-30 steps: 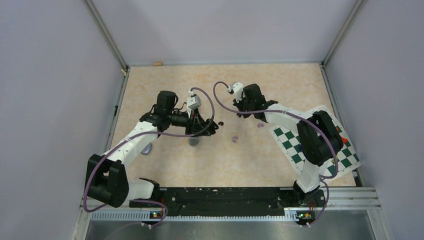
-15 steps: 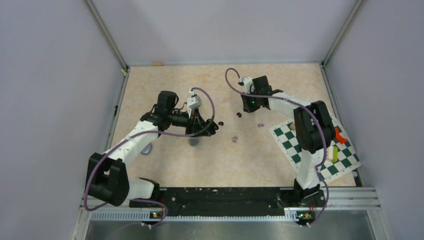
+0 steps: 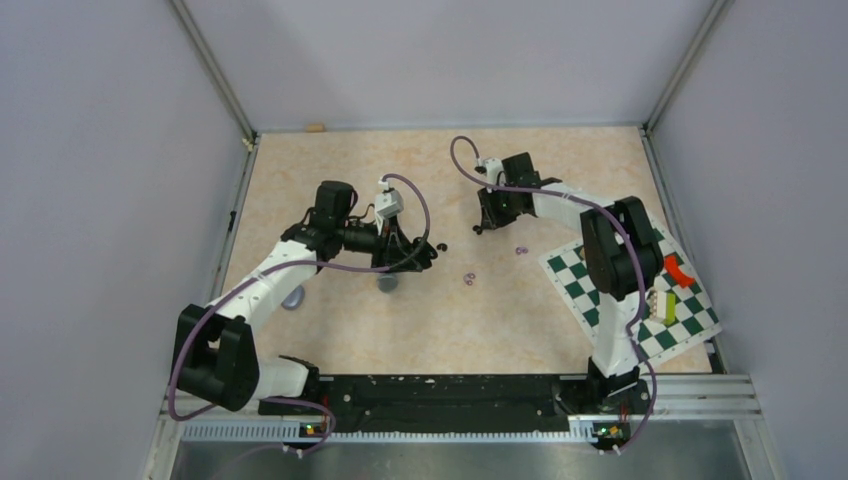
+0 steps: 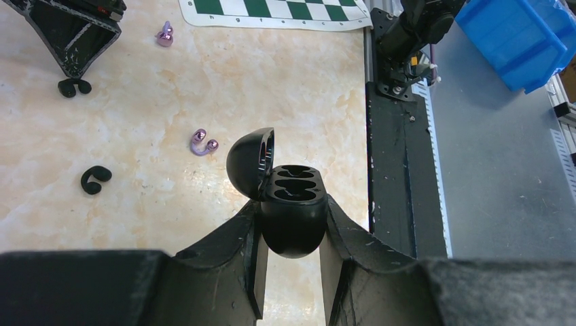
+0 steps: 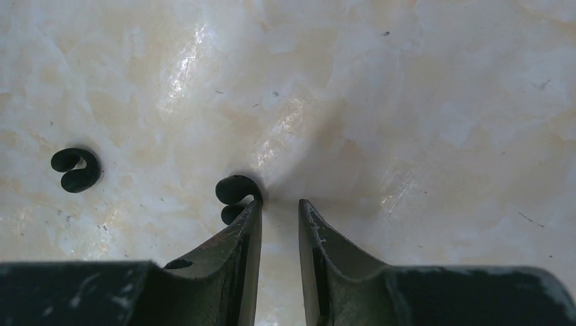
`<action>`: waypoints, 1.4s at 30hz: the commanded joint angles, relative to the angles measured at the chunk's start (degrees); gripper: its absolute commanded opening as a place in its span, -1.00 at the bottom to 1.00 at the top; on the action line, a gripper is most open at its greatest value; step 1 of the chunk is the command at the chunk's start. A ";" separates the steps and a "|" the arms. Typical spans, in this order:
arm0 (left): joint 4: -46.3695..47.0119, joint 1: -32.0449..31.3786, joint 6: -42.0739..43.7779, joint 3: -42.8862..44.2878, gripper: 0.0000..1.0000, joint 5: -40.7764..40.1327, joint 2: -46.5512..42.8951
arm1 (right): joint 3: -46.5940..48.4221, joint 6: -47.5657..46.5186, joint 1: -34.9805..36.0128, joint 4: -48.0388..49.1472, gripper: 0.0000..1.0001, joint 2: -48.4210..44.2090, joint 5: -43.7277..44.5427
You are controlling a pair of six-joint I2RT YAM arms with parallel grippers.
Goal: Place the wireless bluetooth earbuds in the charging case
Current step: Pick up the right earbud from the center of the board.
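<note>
The left gripper [image 4: 292, 212] is clamped on the charging case [image 4: 293, 231], its lid [image 4: 246, 161] open. One black earbud [image 4: 95, 180] and two purple earbuds [image 4: 202, 142] lie on the table [image 3: 330, 180] nearby. The right gripper [image 5: 278, 210] is empty, its fingers slightly apart, and a second black earbud [image 5: 236, 193] touches one finger's outer side.

Black earbud [image 5: 234, 193] lies outside the right jaws (gap bare).

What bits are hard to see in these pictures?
Right wrist view: a finger of the right gripper covers part of one black earbud.
Left wrist view: the left gripper covers the charging case's sides.
Top view: the purple earbuds are too tiny to show their shape.
</note>
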 commanded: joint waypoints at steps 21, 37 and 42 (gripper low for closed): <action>0.59 0.31 0.79 1.99 -1.00 2.06 0.10 | 2.07 4.07 -0.69 -0.69 -0.46 3.70 -8.79; 0.59 0.31 0.78 2.04 -1.00 2.20 -0.09 | -0.28 4.89 -0.71 2.64 -0.75 2.04 -17.77; 0.59 0.28 0.74 1.93 -1.00 2.03 -0.02 | -0.66 3.98 -0.71 2.91 -0.83 -1.25 -19.13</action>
